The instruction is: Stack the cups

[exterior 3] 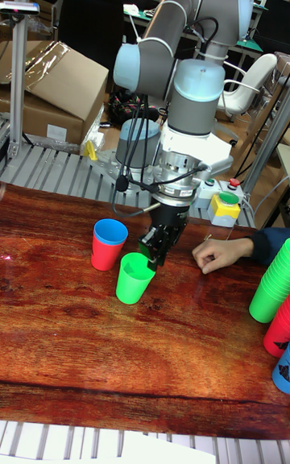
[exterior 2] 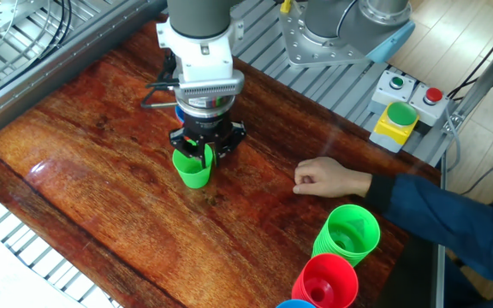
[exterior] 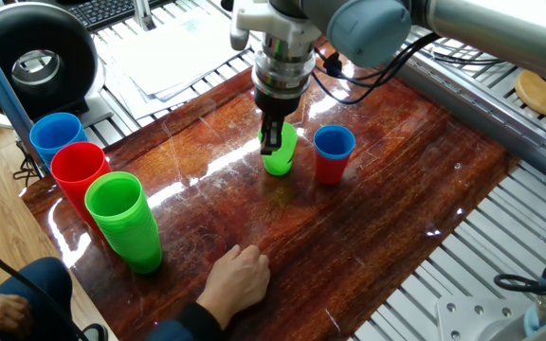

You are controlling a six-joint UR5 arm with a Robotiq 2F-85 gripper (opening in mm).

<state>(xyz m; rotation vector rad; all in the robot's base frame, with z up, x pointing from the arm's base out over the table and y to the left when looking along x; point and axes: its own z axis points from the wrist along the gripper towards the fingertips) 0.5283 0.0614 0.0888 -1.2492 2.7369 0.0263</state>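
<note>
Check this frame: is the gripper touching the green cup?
Touching. In one fixed view the gripper has a finger over the green cup's rim; the tall fixed view shows its fingers straddling the rim.
</note>
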